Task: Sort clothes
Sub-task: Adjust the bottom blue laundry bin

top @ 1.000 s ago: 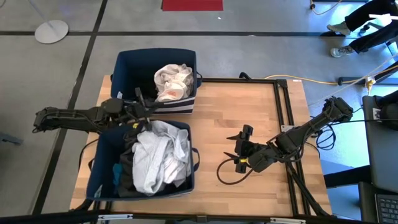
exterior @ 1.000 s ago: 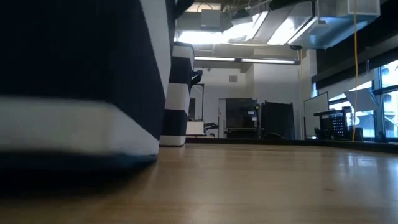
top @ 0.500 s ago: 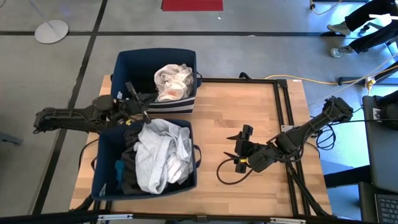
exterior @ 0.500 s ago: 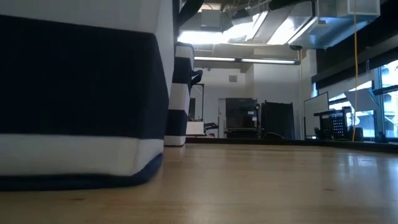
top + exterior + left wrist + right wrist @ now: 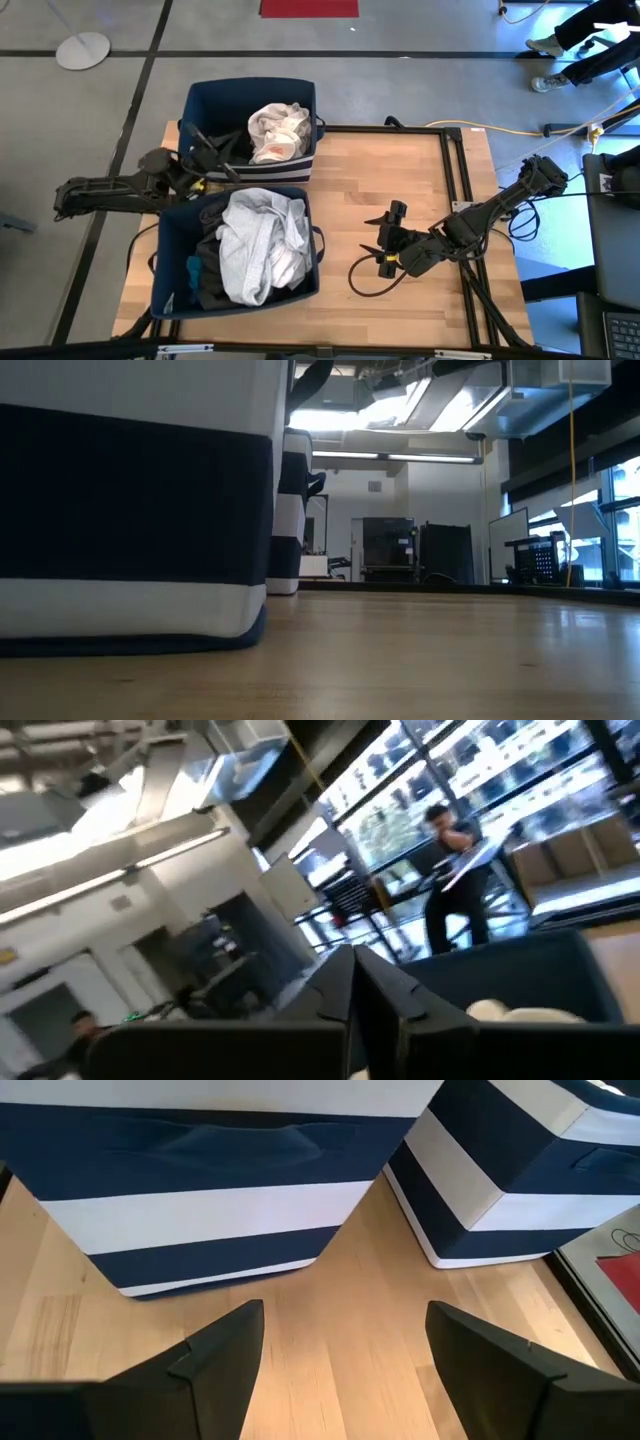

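Left gripper [image 5: 200, 142] is poised at the near rim of the far bin [image 5: 200, 100], over its dark left half, with the near bin [image 5: 165, 225] directly behind it; its fingers are closed together, and nothing can be made out between them. Beside it, to its right inside the far bin, a cream garment [image 5: 275, 130] is bunched against the bin wall, while the bulk of the clothes is heaped in the near bin: a pale grey-white garment [image 5: 258, 245] is piled on top, with black fabric [image 5: 208, 270] and a scrap of teal [image 5: 190, 270] pressed toward the left wall beneath it. Such an arrangement suggests that pieces are being carried from the full bin to the emptier one, and that most of the sorting remains. Little room is offered to this arm, since the two bin rims nearly meet under the wrist and the handles stand proud. Right gripper [image 5: 340, 1345] is parked well above the bare table [image 5: 400, 170], well apart from both bins, its fingers held wide and empty, with open wood ahead.
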Controlling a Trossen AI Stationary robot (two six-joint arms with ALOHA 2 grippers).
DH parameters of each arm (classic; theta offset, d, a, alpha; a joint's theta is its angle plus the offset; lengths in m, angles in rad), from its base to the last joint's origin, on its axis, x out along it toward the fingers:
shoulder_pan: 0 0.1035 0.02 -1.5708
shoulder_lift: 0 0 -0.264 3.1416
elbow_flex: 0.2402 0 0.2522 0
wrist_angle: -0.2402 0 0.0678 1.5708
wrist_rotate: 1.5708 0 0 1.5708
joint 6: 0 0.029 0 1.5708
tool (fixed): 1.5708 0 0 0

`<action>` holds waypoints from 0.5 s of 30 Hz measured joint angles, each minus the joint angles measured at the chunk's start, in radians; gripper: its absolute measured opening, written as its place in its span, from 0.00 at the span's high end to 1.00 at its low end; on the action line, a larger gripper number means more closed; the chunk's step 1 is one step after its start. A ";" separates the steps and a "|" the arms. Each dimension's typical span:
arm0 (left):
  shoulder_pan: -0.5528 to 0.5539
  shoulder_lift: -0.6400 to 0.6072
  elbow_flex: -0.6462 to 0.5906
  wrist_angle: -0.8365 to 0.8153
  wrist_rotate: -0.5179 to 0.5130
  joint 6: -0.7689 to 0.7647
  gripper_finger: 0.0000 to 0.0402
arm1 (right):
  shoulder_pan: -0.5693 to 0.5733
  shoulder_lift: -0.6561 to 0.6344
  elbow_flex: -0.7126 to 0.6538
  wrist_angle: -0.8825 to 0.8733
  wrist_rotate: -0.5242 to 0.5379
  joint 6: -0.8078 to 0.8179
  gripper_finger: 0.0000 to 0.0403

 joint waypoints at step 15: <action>-0.050 0.029 -0.002 -0.358 0.093 -0.172 1.00 | 0.000 0.000 0.000 0.000 0.000 0.000 0.30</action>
